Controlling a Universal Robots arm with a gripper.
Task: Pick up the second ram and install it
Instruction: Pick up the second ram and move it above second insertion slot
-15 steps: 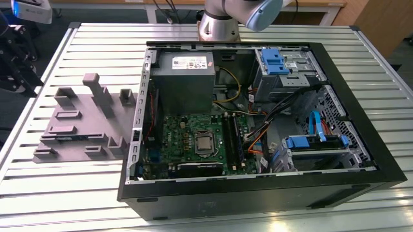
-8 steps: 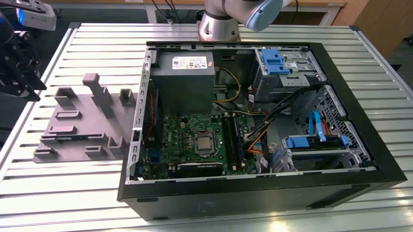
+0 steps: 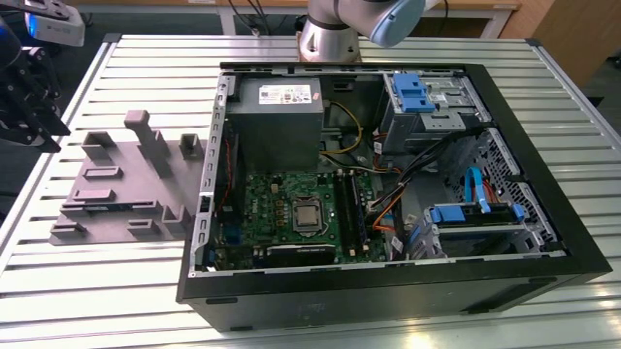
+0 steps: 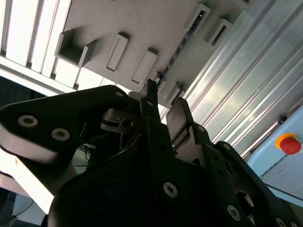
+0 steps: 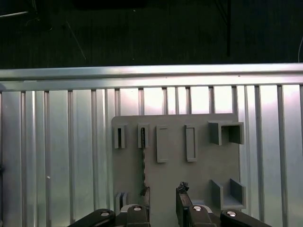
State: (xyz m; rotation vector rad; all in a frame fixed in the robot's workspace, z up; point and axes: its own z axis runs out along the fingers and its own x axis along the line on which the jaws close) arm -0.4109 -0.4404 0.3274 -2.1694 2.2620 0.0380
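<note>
One robot gripper (image 5: 163,191) hangs over one grey fixture plate (image 5: 199,175) on a slatted metal table (image 3: 145,65), its two fingers (image 5: 182,203) spread apart with nothing between them. A single memory stick, the second ram (image 5: 143,161), stands on edge in the plate. One end sits in the second of four narrow blocks (image 5: 162,143) set in a row, and the rest runs toward the gripper. Seen edge-on in both wrist views, it reads as a thin dark strip, faintly green with tiny parts along it in the second wrist view; its broad faces are turned away. In the first wrist view its near end lines up with one fingertip rather than the gap, and contact cannot be judged. Two open-sided brackets (image 5: 226,133) also rise from the plate. The plate lies to the exterior view's left of one open computer case (image 3: 388,298), just beside its wall. Inside the case, one green motherboard (image 3: 281,196) lies flat with one processor socket (image 3: 308,216) near its middle. One red button (image 4: 288,143) shows beyond the table's edge in the second wrist view
</note>
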